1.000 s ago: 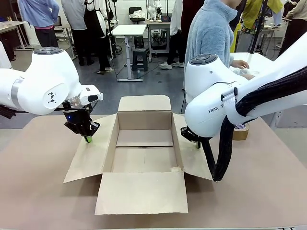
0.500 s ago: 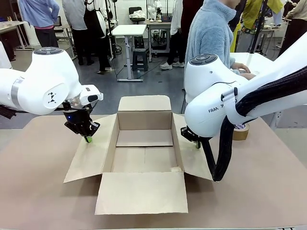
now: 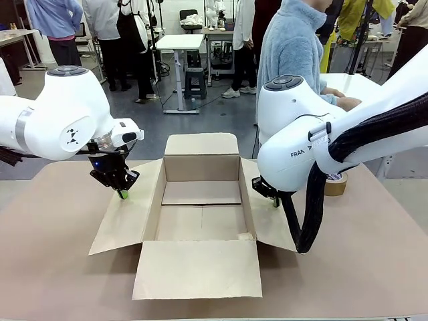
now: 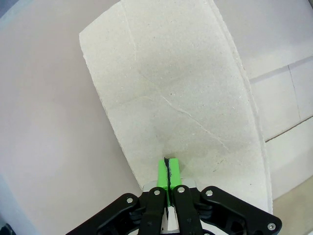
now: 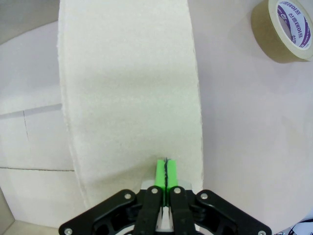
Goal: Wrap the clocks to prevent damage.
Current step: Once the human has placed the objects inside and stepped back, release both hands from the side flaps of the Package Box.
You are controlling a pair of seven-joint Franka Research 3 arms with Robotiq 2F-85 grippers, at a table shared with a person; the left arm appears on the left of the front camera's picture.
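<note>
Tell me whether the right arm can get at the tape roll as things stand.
Probably yes. The tape roll lies on the table just beyond the box flap under the right gripper, with bare table between them. The gripper is shut, so it would have to open first.

- Site type: robotics lab in an open workshop hall.
- Indicators: white pedestal workbench, black step stool, bare grey floor, several standing people at further work tables.
</note>
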